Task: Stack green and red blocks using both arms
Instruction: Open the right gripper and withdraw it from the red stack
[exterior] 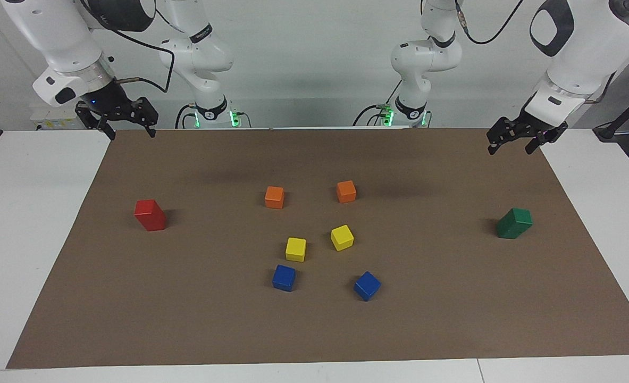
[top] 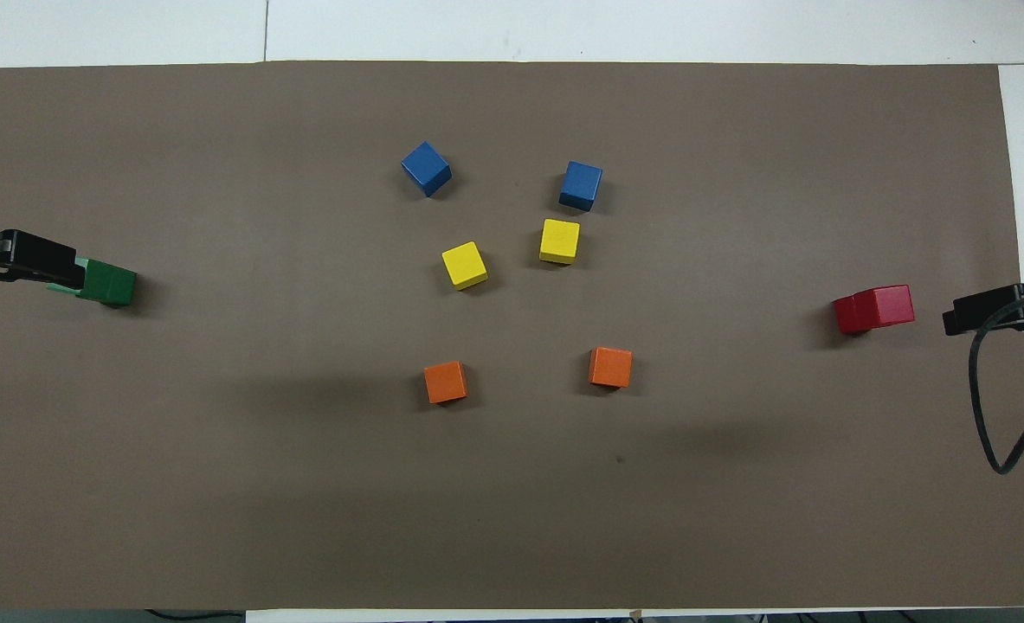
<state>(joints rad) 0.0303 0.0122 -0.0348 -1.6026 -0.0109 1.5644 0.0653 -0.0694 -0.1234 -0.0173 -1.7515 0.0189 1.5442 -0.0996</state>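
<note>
The red blocks (exterior: 149, 214) (top: 873, 309) stand as one stack, taller than a single cube, toward the right arm's end of the brown mat. The green blocks (exterior: 513, 222) (top: 106, 283) form a like stack toward the left arm's end. My right gripper (exterior: 132, 134) (top: 962, 317) hangs open and empty over the middle of the mat's right edge, apart from the red stack. My left gripper (exterior: 510, 150) (top: 40, 264) hangs open and empty above the mat's edge, clear of the green stack.
In the middle of the mat (exterior: 452, 319) lie two orange cubes (exterior: 274, 197) (exterior: 346, 191), two yellow cubes (exterior: 295, 249) (exterior: 342, 237) and two blue cubes (exterior: 284, 277) (exterior: 367, 285). A black cable (top: 992, 407) loops under the right wrist.
</note>
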